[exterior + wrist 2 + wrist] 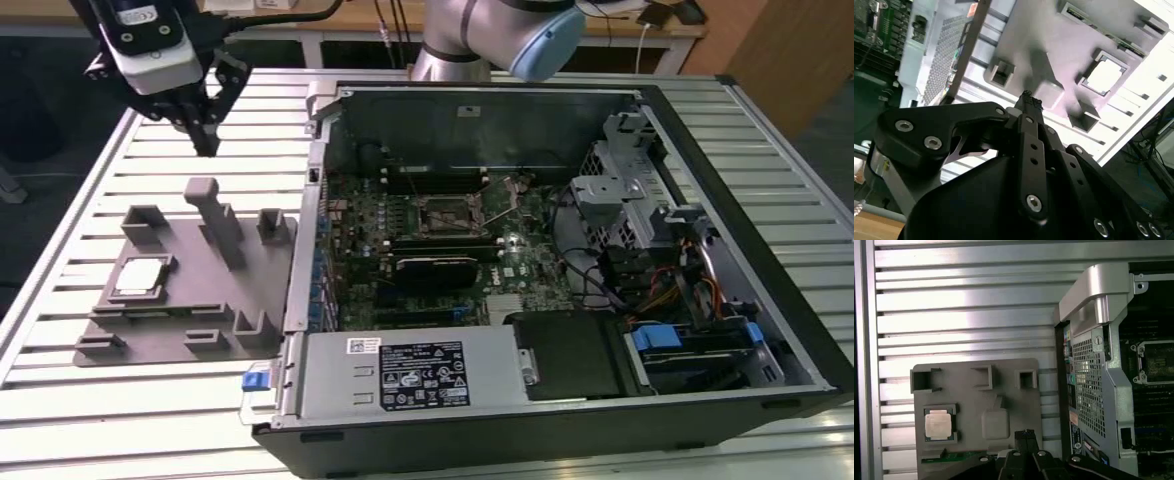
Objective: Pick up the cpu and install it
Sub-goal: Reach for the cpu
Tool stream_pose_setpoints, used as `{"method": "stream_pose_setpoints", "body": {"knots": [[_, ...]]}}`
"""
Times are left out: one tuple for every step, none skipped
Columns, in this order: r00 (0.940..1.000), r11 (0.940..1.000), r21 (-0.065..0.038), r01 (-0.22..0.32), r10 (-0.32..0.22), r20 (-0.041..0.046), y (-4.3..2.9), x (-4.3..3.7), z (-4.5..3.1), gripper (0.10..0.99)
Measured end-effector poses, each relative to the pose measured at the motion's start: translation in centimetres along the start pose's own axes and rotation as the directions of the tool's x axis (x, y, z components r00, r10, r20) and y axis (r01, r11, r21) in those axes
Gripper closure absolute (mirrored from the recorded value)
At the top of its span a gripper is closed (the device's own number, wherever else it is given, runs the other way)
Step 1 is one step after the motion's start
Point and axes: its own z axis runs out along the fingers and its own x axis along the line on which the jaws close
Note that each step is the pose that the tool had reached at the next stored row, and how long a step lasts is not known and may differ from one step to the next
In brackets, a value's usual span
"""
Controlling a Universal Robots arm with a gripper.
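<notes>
Plainly, the cpu [140, 278] lies untouched in its gray tray [174, 335]; the pincer [206, 148], closed on nothing, should be opened and centred overhead.

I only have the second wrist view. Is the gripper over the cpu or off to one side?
Observer: Off to one side. In the exterior view the gripper hangs over the slatted table, apart from the gray tray. The cpu lies in its pocket there, untouched.
Operator: Where's the socket?
Observer: On the motherboard inside the open case, to the exterior view's right of the tray. The socket sits near the board's middle.
Operator: Anything in it?
Observer: In the first wrist view the socket has no silver chip in it.
</notes>
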Motion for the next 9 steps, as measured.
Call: {"method": "stream_pose_setpoints", "body": {"knots": [[1.0000, 1.0000, 0.000, 0.000, 0.000, 0.0003, -0.01, 0.16, 0.08, 0.980], [1.0000, 1.0000, 0.000, 0.000, 0.000, 0.0002, -0.03, 0.30, 0.15, 0.980], [1.0000, 1.0000, 0.000, 0.000, 0.000, 0.0003, -0.04, 0.40, 0.23, 0.980], [1.0000, 1.0000, 0.000, 0.000, 0.000, 0.0003, -0.05, 0.49, 0.31, 0.980], [1.0000, 1.0000, 0.000, 0.000, 0.000, 0.0002, -0.06, 0.58, 0.39, 0.980], [1.0000, 1.0000, 0.000, 0.000, 0.000, 0.0001, -0.07, 0.67, 0.47, 0.980], [1.0000, 1.0000, 0.000, 0.000, 0.000, 0.0001, -0.08, 0.77, 0.54, 0.980], [1.0000, 1.0000, 0.000, 0.000, 0.000, 0.0001, -0.09, 0.89, 0.60, 0.980], [1.0000, 1.0000, 0.000, 0.000, 0.000, 0.0002, -0.10, 1.04, 0.67, 0.980]]}}
